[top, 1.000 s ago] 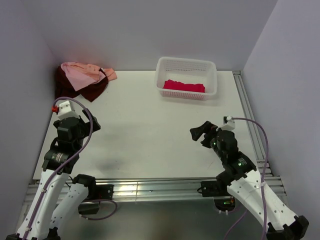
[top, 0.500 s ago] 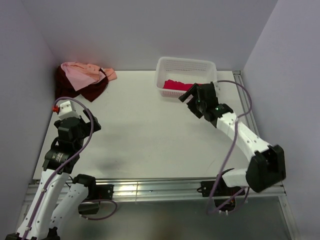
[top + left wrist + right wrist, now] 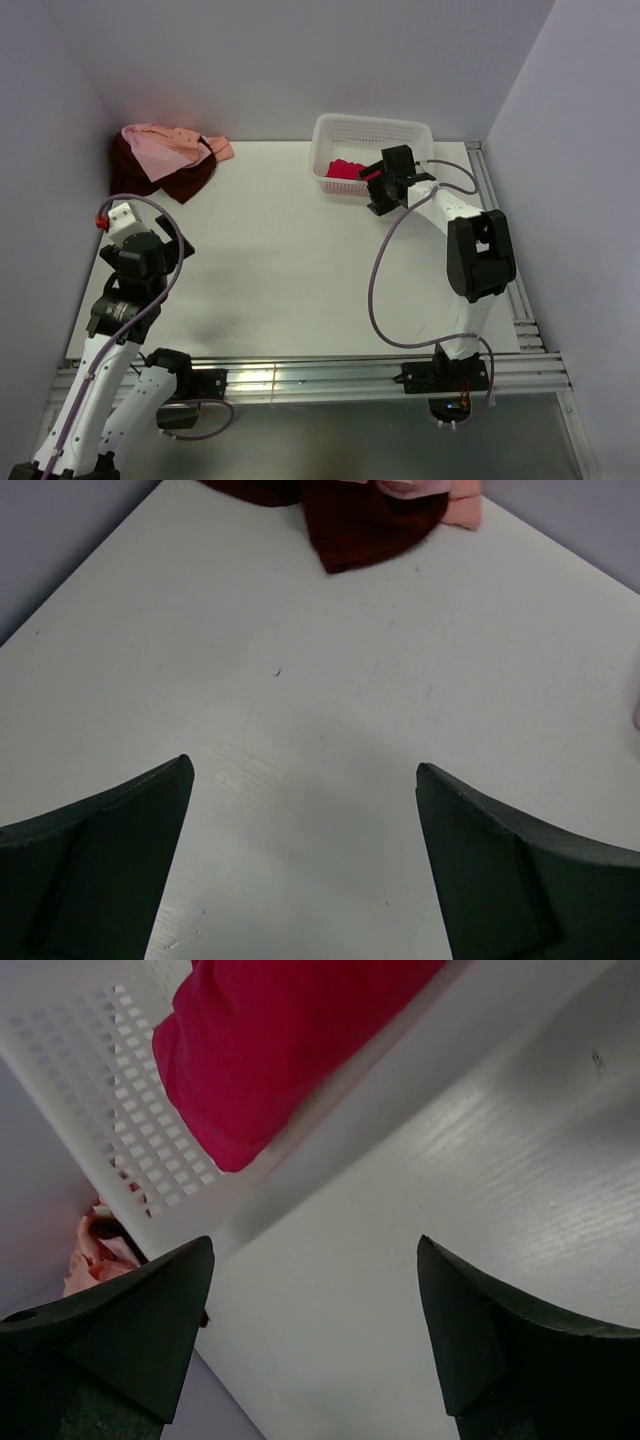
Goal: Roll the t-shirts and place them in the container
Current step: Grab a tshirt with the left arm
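A light pink t-shirt (image 3: 160, 148), a peach-orange one (image 3: 222, 150) and a dark maroon one (image 3: 190, 182) lie heaped in the far left corner. The maroon one (image 3: 360, 520) and the peach one (image 3: 462, 505) show at the top of the left wrist view. A bright red t-shirt (image 3: 345, 170) lies in the white lattice basket (image 3: 372, 130); it also shows in the right wrist view (image 3: 290, 1040). My left gripper (image 3: 165, 245) (image 3: 302, 765) is open and empty over bare table, short of the heap. My right gripper (image 3: 376, 190) (image 3: 315, 1245) is open and empty, just in front of the basket's near wall (image 3: 90, 1070).
Grey walls close the table on the left, back and right. A metal rail (image 3: 500, 240) runs along the right edge. The right arm (image 3: 470, 250) stretches across the right side of the table.
My right arm has swung from the near right across the table to the basket's front wall. My left gripper has shifted only slightly.
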`<state>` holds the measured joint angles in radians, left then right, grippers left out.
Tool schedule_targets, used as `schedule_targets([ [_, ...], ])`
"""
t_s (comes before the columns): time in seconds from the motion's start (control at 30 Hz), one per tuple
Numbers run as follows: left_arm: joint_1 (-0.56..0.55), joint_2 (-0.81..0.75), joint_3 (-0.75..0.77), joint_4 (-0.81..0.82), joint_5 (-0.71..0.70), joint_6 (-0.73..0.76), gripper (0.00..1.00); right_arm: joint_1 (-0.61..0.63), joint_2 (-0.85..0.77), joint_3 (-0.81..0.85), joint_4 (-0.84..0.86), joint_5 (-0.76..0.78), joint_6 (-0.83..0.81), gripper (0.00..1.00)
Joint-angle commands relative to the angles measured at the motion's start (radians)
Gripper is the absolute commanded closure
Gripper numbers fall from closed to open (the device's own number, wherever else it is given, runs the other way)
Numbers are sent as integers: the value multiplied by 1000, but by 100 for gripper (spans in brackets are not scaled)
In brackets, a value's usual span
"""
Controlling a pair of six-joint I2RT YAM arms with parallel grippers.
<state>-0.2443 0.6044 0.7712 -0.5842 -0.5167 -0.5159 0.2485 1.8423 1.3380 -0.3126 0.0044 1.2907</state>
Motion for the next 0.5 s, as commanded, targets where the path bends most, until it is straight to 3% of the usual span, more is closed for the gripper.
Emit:
schedule_targets([
  [0.0, 17, 111, 43, 12, -145, -102, 1, -32, 35, 32, 77, 0, 82, 14],
  [0.07, 64, 191, 85, 55, -27, -111, 1, -49, 44, 20, 98, 6, 102, 42],
  [0.1, 88, 287, 127, 67, 12, -122, 0, -57, 51, 24, 107, 3, 107, 50],
  [0.2, 175, 505, 251, 83, 87, -154, 0, -87, 78, 53, 101, 0, 88, 53],
  [0.27, 206, 601, 321, 51, 49, -194, 1, -106, 75, 52, 96, -21, 78, 68],
  [0.3, 215, 670, 373, 50, 44, -226, 0, -126, 60, 47, 99, -17, 76, 84],
  [0.33, 224, 696, 390, 58, 55, -234, 0, -136, 52, 37, 105, -17, 71, 90],
  [0.47, 284, 803, 479, 102, 89, -277, 0, -218, 14, -37, 141, -49, 78, 100],
])
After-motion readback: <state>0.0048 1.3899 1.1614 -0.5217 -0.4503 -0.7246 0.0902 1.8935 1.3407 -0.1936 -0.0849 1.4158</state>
